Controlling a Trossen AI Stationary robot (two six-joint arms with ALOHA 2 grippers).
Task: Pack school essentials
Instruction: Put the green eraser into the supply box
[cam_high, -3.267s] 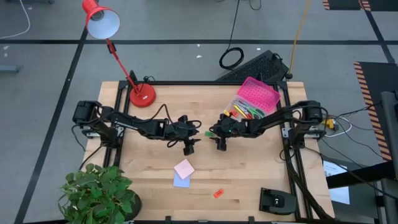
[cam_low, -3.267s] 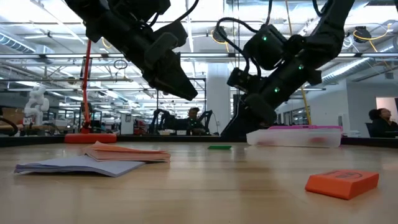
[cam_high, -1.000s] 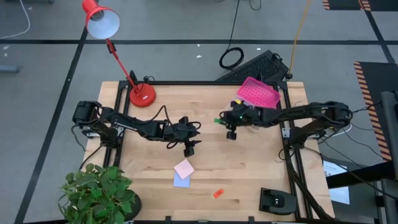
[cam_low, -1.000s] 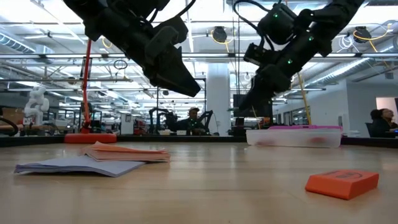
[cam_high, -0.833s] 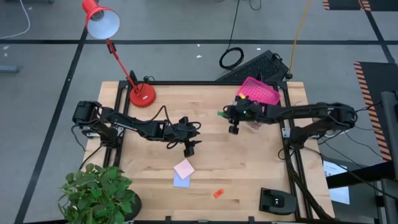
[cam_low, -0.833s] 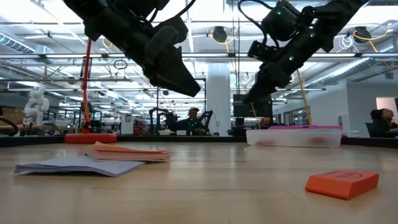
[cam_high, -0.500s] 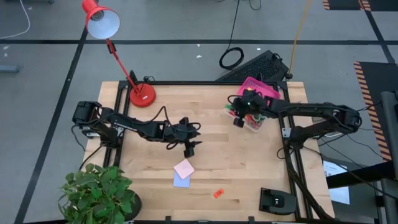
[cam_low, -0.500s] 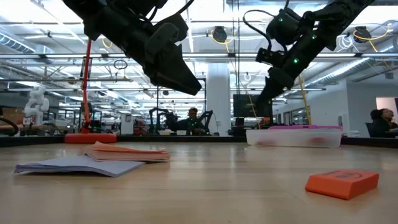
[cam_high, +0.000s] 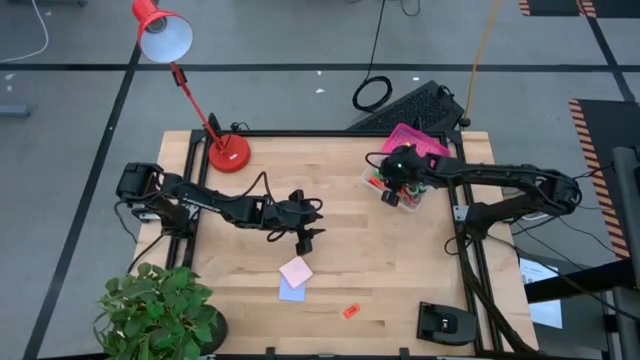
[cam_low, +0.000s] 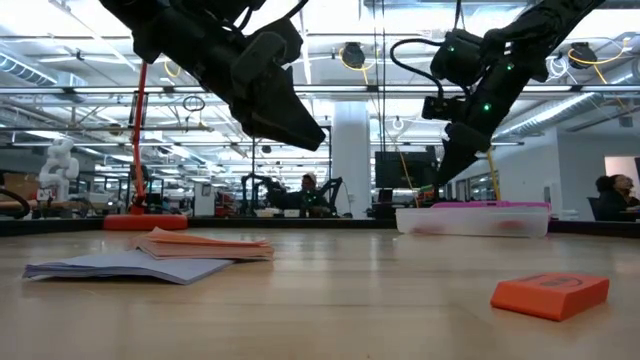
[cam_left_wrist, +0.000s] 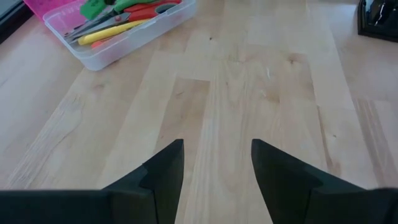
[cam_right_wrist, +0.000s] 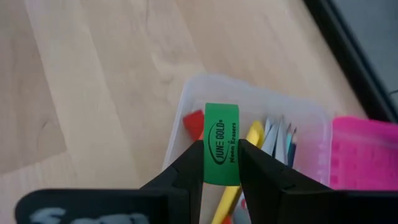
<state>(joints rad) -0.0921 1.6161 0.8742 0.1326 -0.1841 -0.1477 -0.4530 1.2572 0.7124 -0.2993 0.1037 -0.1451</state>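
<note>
We count two sticky-note pads at lower centre of the high view, one orange eraser below them, one green eraser, one clear box at upper right, one red lamp and one plant.

The green eraser held in the right hand reads "JUNE GOLD" and "Neon Erasers" in dark print.

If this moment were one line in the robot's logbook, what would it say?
right gripper: holds green eraser over clear box | left gripper: open, waiting mid-table | orange eraser, sticky pads: unpacked
</note>
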